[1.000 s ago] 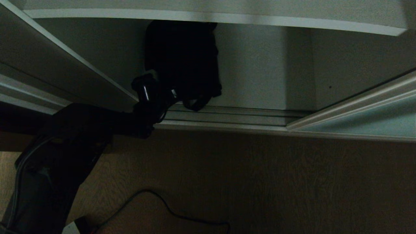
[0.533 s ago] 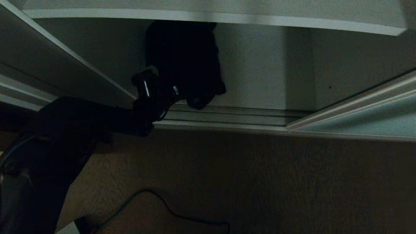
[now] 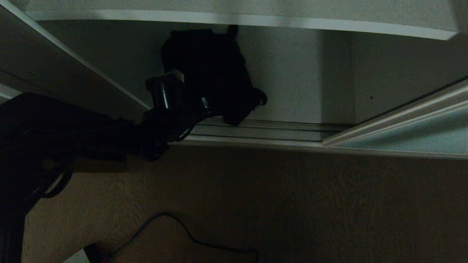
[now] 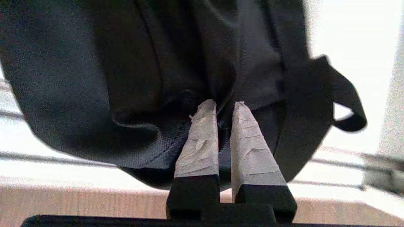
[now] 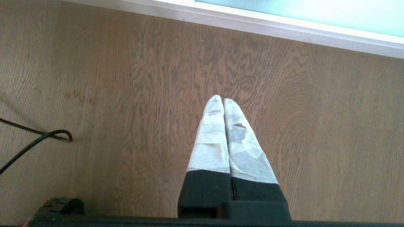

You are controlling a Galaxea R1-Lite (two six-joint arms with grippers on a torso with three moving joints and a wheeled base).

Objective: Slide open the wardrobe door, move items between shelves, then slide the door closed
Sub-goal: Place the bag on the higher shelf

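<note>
A floppy all-black bag (image 3: 208, 65) hangs in the open wardrobe compartment, below the pale front edge of a shelf (image 3: 237, 16). My left gripper (image 3: 219, 106) is at the bag's lower part. In the left wrist view its taped fingers (image 4: 202, 142) are shut on a fold of the black bag (image 4: 94, 78), just above the floor track, and a strap loop (image 4: 347, 94) hangs at one side. The sliding wardrobe door (image 3: 420, 135) of frosted glass stands slid to the right. My right gripper (image 5: 222, 99) is shut and empty over the wood floor, and the door's (image 5: 300, 12) lower edge lies beyond it.
The ribbed silver floor track (image 3: 263, 131) runs along the compartment's front. A black cable (image 3: 190, 233) lies on the brown wood floor (image 3: 329, 204). A side panel (image 3: 73, 69) bounds the compartment on the left. The cable (image 5: 38, 138) also shows near the right gripper.
My left arm has risen and swung to the right, carrying the black bag with it. The bag's top now shows clear of the shelf edge. The right arm has stayed still.
</note>
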